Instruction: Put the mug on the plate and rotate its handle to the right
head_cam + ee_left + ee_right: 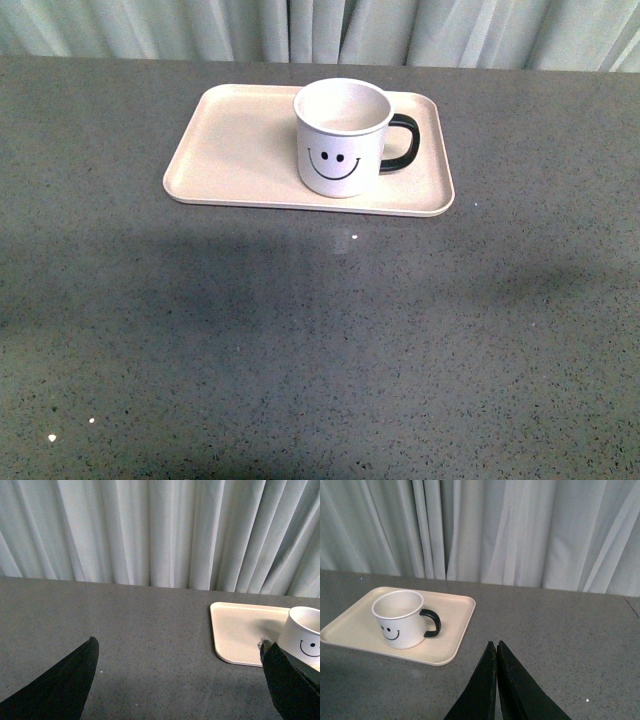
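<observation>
Both jaws well apart from mug (342, 137), upright on plate (235, 150).

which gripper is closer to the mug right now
Hard to call, neither is touching it. The left gripper, open, sits off the plate's left end; the right gripper, shut, sits off the handle side of the mug.

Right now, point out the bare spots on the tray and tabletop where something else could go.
The cream-pink rectangular tray is bare left of the white smiley mug. Its right end is crowded by the mug's black handle. The grey speckled tabletop lies open in front of the tray and on both sides.
</observation>
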Motion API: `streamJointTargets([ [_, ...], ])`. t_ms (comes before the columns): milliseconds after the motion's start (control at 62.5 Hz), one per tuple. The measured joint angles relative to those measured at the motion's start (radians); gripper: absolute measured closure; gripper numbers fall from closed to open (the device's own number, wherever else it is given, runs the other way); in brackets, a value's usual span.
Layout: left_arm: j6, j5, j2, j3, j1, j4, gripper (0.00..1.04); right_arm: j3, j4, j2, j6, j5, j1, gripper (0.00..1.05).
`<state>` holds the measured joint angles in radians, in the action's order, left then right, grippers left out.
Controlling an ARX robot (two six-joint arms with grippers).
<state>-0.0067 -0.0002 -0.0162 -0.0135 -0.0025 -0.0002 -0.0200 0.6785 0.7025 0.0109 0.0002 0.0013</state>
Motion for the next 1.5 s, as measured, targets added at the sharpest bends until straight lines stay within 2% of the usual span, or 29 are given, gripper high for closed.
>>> streamJointTargets([
  [496,0.000,0.000,0.000,0.000,0.000,0.000,0.09,0.001,-0.292,-0.315,0.000,0.000,0.000,1.03],
  [1105,0.000,0.000,0.000,0.000,0.000,0.000,0.09,0.001,-0.503,-0.528,0.000,0.000,0.000,1.03],
  [1201,0.000,0.000,0.000,0.000,0.000,0.000,0.09,0.001,-0.665,-0.663,0.000,0.001,0.000,1.03],
  [1441,0.000,0.000,0.000,0.000,0.000,0.000,0.09,0.001,-0.676,-0.696,0.000,0.001,0.000,1.03],
  [1505,0.000,0.000,0.000,0.000,0.000,0.000,0.09,0.001,-0.676,-0.697,0.000,0.000,0.000,0.96],
])
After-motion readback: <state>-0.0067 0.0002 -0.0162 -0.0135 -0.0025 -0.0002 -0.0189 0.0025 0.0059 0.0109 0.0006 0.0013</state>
